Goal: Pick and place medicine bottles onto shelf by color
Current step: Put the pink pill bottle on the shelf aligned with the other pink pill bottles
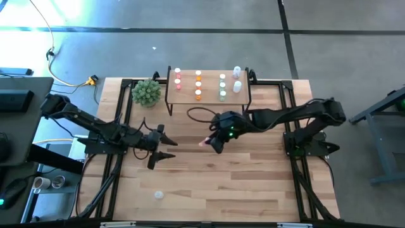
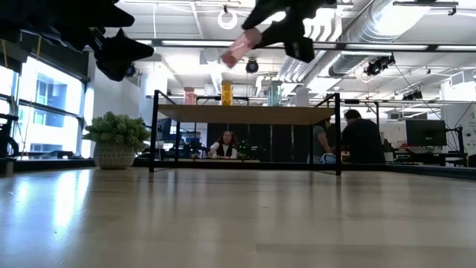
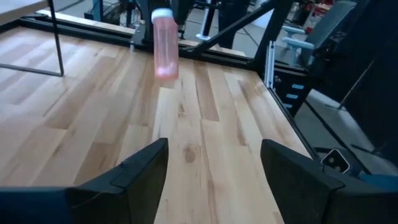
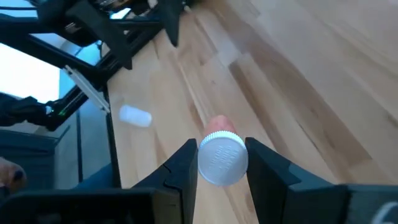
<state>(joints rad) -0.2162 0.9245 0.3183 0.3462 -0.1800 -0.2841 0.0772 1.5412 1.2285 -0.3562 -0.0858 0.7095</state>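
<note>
While the right hand [image 4: 222, 163] hangs above the middle of the bench [image 1: 253, 183], its two dark fingers pinch a pink bottle [image 3: 165, 48] by its ribbed white cap; the bottle is a translucent cylinder with a rounded base, held clear of the wood and tilted in the low view. In the high view it shows as a small pink spot at the hand's tip, in front of the shelf [image 1: 209, 95] and apart from it.

The shelf is a low platform with a pale wood top on thin black metal legs, standing at the far edge of the bench. On it stand small cylindrical bottles in rows by colour: pink bottles [image 1: 178, 77] at one end, then orange bottles [image 1: 198, 85], green bottles [image 1: 223, 87] and white bottles [image 1: 237, 80] at the other end. A black cable [image 1: 197, 114] loops in the air above the planks at the right arm's wrist.

A spiky green plant [image 1: 147, 92] in a round pot sits just beside the shelf's pink end. One white bottle [image 1: 159, 195] stands upright near the front of the bench, well apart from everything else.

The left hand [image 1: 162, 147] waits over the left side of the light plank bench, its blunt dark fingers spread with nothing between them.
</note>
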